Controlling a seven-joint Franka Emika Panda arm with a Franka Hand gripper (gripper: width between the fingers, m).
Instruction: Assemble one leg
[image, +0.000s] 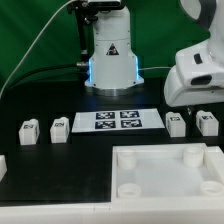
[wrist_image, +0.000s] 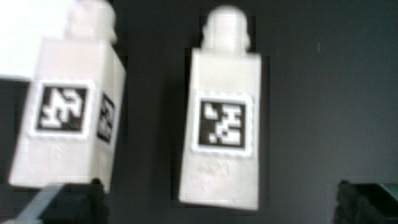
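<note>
Gripper (wrist_image: 214, 200) open, its two dark fingertips (wrist_image: 370, 195) set wide apart and clamped on nothing; in the wrist view a leg (wrist_image: 222, 112) lies on the dark surface (wrist_image: 320, 100) in line with the gap between them, its black-and-white tag (wrist_image: 224, 122) facing up and its narrow peg end pointing away from the fingertips; the fingertips are clear of the surface; a second leg (wrist_image: 71, 105) lies just beside the first, parallel to it, apart from it, tag also up. In the exterior view the white arm (image: 196, 72) hangs over these two legs (image: 176, 123) (image: 207, 122) at the exterior view's right; the marker board (image: 117, 120) lies flat between them and two further legs (image: 59, 127) (image: 28, 131) at the exterior view's left; a large white panel (image: 165, 172) with round corner holes lies nearer the camera.
</note>
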